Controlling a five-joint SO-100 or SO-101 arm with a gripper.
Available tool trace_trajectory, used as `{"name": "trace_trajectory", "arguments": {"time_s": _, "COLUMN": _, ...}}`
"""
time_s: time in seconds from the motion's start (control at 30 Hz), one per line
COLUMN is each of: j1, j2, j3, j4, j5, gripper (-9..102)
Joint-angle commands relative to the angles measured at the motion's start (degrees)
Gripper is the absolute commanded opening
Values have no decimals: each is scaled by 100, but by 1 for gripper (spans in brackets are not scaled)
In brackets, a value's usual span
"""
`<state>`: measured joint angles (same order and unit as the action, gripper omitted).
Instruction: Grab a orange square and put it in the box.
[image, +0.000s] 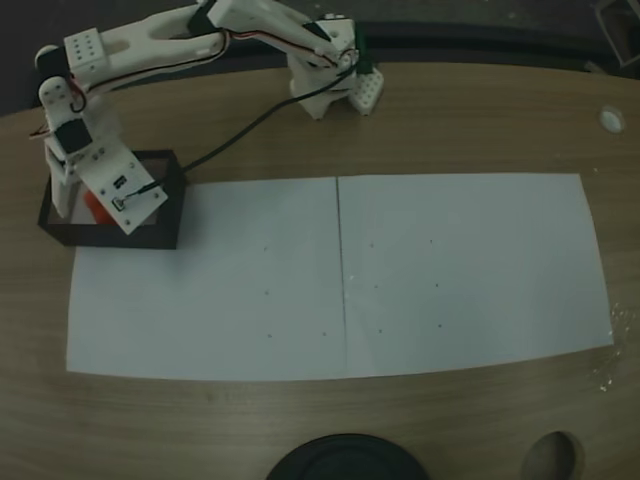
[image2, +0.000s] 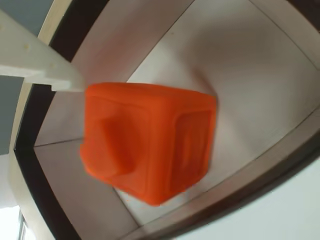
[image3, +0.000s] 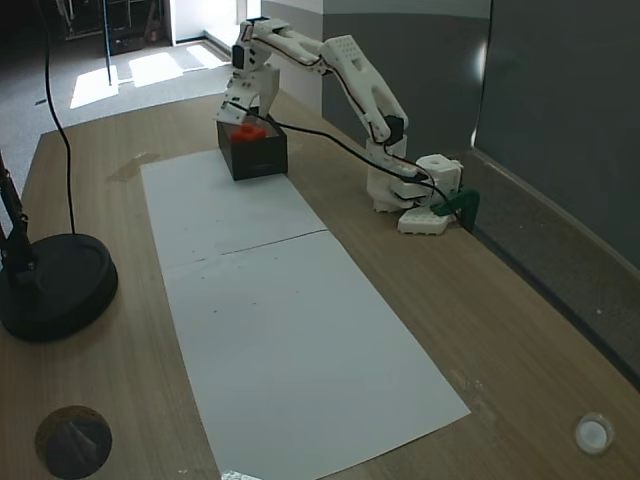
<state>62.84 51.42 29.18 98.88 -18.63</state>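
pincer (image: 88, 205) over box (image: 170, 232), papered wooden table (image: 450, 120)

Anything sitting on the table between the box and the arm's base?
Just the arm's black cable crossing bare wood from the box toward the base, seen in both fixed views.

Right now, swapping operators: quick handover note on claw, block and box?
Claw: down inside the box; it is open, not shut on the block.
Orange square: within the box walls, over the pale floor; unclear whether it rests there.
Done: block carried to the box.
Left: lift the arm clear.
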Motion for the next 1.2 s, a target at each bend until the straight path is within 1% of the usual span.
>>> {"name": "trace_trajectory", "arguments": {"time_s": 0.0, "j1": -167, "j2": 580, "j3": -659, "j4": 9, "j5": 35, "gripper": 34}}
{"name": "trace_trajectory", "arguments": {"time_s": 0.07, "j1": -369, "j2": 984, "j3": -861, "j4": 9, "j5": 237, "gripper": 29}}
{"name": "trace_trajectory", "arguments": {"time_s": 0.2, "j1": -1081, "j2": 2127, "j3": -914, "j4": 0, "j5": 932, "gripper": 5}}
{"name": "trace_trajectory", "arguments": {"time_s": 0.23, "j1": -1362, "j2": 2417, "j3": -888, "j4": 0, "j5": 1028, "gripper": 1}}
{"name": "trace_trajectory", "arguments": {"time_s": 0.27, "j1": -1670, "j2": 2672, "j3": -879, "j4": 18, "j5": 1107, "gripper": -1}}
{"name": "trace_trajectory", "arguments": {"time_s": 0.43, "j1": -3296, "j2": 3911, "j3": -237, "j4": 18, "j5": 1538, "gripper": 0}}
{"name": "trace_trajectory", "arguments": {"time_s": 0.57, "j1": -4605, "j2": 4975, "j3": 817, "j4": 18, "j5": 1564, "gripper": 0}}
{"name": "trace_trajectory", "arguments": {"time_s": 0.7, "j1": -5484, "j2": 6240, "j3": 2065, "j4": 9, "j5": 1556, "gripper": 0}}
{"name": "trace_trajectory", "arguments": {"time_s": 0.8, "j1": -5748, "j2": 7251, "j3": 3085, "j4": -18, "j5": 1556, "gripper": 0}}
{"name": "trace_trajectory", "arguments": {"time_s": 1.03, "j1": -5783, "j2": 9545, "j3": 5010, "j4": -53, "j5": 1547, "gripper": 0}}
{"name": "trace_trajectory", "arguments": {"time_s": 1.17, "j1": -5748, "j2": 10749, "j3": 5924, "j4": -431, "j5": 1547, "gripper": 0}}
